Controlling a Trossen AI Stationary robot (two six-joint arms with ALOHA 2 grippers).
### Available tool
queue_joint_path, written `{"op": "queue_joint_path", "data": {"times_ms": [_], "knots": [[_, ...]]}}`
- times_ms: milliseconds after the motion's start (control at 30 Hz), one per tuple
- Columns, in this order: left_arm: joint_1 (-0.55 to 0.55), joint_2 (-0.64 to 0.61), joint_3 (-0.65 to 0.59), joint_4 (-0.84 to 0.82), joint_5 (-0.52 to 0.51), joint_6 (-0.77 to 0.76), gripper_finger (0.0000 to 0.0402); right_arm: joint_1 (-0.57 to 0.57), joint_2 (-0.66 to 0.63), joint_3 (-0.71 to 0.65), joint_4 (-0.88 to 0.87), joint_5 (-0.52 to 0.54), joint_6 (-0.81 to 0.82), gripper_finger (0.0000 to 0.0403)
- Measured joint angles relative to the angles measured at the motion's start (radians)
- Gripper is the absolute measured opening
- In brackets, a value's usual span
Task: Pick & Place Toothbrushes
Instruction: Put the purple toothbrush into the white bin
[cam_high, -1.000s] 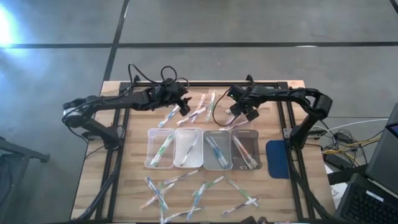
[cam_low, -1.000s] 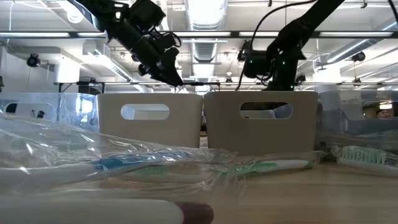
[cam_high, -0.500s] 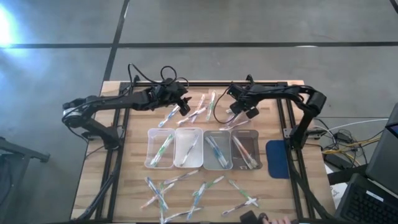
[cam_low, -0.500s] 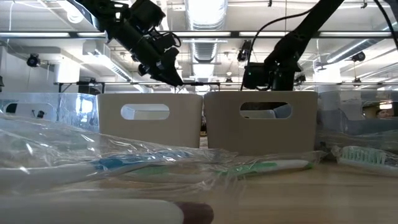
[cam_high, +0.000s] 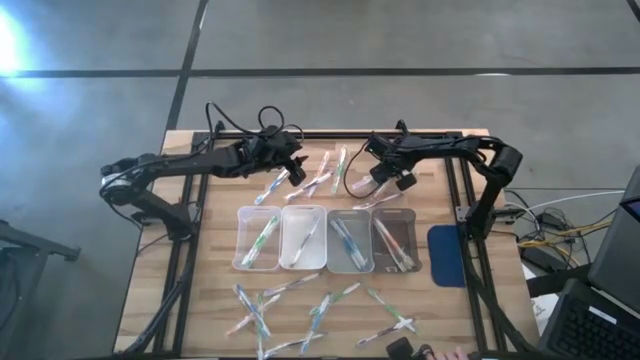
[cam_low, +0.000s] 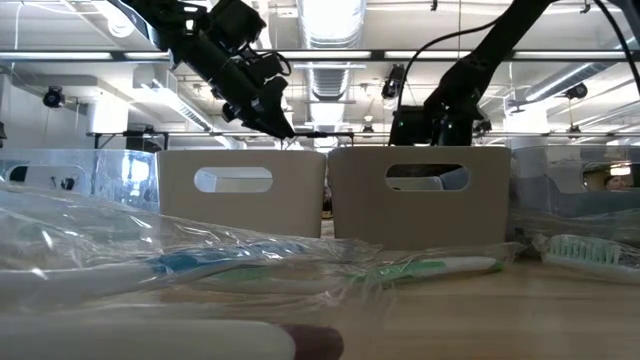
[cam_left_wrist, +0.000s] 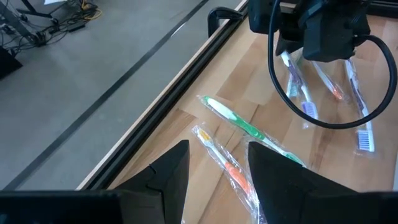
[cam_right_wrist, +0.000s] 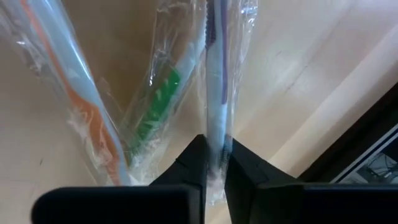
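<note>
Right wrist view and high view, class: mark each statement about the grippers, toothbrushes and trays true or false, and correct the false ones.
1. The right gripper is shut on a purple toothbrush. True.
2. The left gripper is holding a toothbrush. False: its fingers stand open and empty above the table.
3. Four clear trays sit in a row. True.
4. All trays are empty. False: each holds toothbrushes.
5. An orange toothbrush lies beside the purple one. True.

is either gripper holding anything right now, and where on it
The right gripper is shut on a wrapped purple toothbrush, pinching its handle end. The left gripper is open and holds nothing.
</note>
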Motion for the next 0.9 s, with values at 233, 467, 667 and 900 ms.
{"op": "queue_joint_path", "data": {"times_ms": [233, 467, 667, 900], "knots": [[0.000, 0.000, 0.000, 0.000, 0.000, 0.000, 0.0170, 0.000, -0.039, 0.000, -0.006, 0.023, 0.012, 0.0033], [0.000, 0.000, 0.000, 0.000, 0.000, 0.018, 0.0170, 0.000, -0.175, 0.000, -0.030, 0.050, 0.129, 0.0020], [0.000, 0.000, 0.000, 0.016, -0.001, 0.047, 0.0170, -0.001, -0.339, 0.000, -0.030, -0.094, 0.302, 0.0026], [0.000, 0.000, 0.000, 0.047, 0.000, 0.047, 0.0170, 0.000, -0.510, 0.000, 0.024, -0.447, 0.611, 0.0024]]}}
